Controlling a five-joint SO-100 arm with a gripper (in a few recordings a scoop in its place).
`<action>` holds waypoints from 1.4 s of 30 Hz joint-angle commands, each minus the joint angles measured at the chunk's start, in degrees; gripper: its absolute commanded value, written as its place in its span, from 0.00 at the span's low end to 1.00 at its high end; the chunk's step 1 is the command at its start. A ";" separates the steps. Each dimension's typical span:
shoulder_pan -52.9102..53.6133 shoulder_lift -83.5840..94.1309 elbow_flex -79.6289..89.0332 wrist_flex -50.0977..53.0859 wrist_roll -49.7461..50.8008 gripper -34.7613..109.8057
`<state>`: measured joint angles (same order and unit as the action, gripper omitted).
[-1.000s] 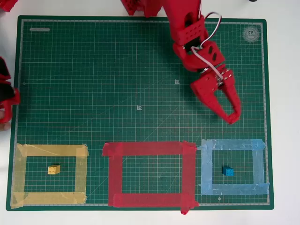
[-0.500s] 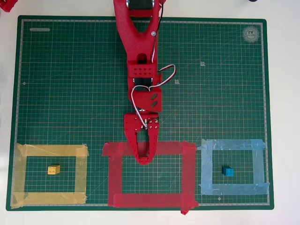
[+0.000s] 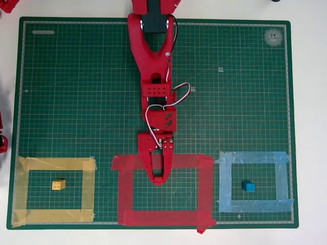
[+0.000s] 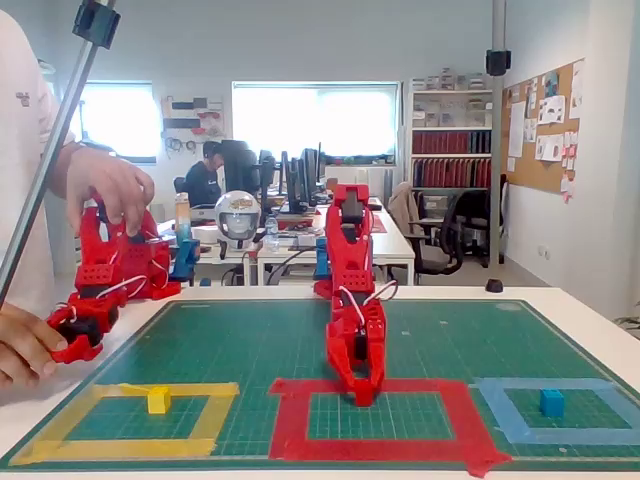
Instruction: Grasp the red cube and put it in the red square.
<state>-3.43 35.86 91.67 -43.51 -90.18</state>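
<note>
Left of the red square [image 3: 126,191] sat a yellow block [image 3: 58,185]. My fingers [image 3: 158,178] reached over the square's top strip, together; I couldn't see the red cube. A blue block [image 3: 249,187] lay right.

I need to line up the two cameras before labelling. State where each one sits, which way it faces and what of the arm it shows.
Overhead view: above the green mat, looking straight down; the red arm reaches from the top edge, gripper over the red square.
Fixed view: low at the mat's near edge, facing the arm's front and the office behind; gripper points toward the camera, nearly level.
Both show the yellow block, blue block and three tape frames.
</note>
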 commanded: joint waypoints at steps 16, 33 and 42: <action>-2.20 1.23 -4.92 4.83 -0.09 0.23; -1.14 1.23 -6.59 4.83 -0.09 0.23; -1.23 1.23 -6.42 4.83 -0.44 0.23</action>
<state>-4.31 35.68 88.15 -38.50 -90.18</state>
